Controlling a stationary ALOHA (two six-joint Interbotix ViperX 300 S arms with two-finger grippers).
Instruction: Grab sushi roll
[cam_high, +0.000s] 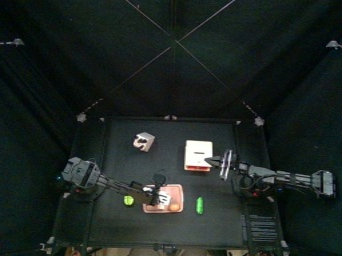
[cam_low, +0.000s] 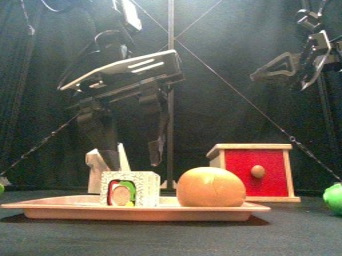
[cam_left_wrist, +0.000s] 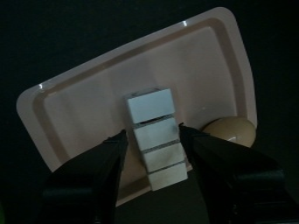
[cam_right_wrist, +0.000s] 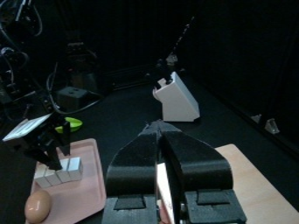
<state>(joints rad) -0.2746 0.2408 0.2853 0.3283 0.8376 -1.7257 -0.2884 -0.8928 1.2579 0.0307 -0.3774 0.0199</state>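
The sushi roll (cam_low: 130, 188), white rice with a green and orange centre, lies near the middle of a pink tray (cam_low: 54, 207). In the left wrist view it is a row of white pieces (cam_left_wrist: 156, 131) on the tray (cam_left_wrist: 82, 87). My left gripper (cam_left_wrist: 162, 144) is open, with one jaw on each side of the roll, close above it. In the top view the left gripper (cam_high: 154, 192) is over the tray (cam_high: 168, 208). My right gripper (cam_right_wrist: 160, 131) is shut and empty, held above the table to the right of the tray, beside the red box (cam_high: 201, 155).
A round orange-tan ball (cam_low: 211, 187) lies on the tray right of the roll. The red box (cam_low: 254, 170) stands behind it. A white holder (cam_high: 142, 142) stands at the back. Green things lie left (cam_high: 130, 200) and right (cam_high: 198, 206) of the tray.
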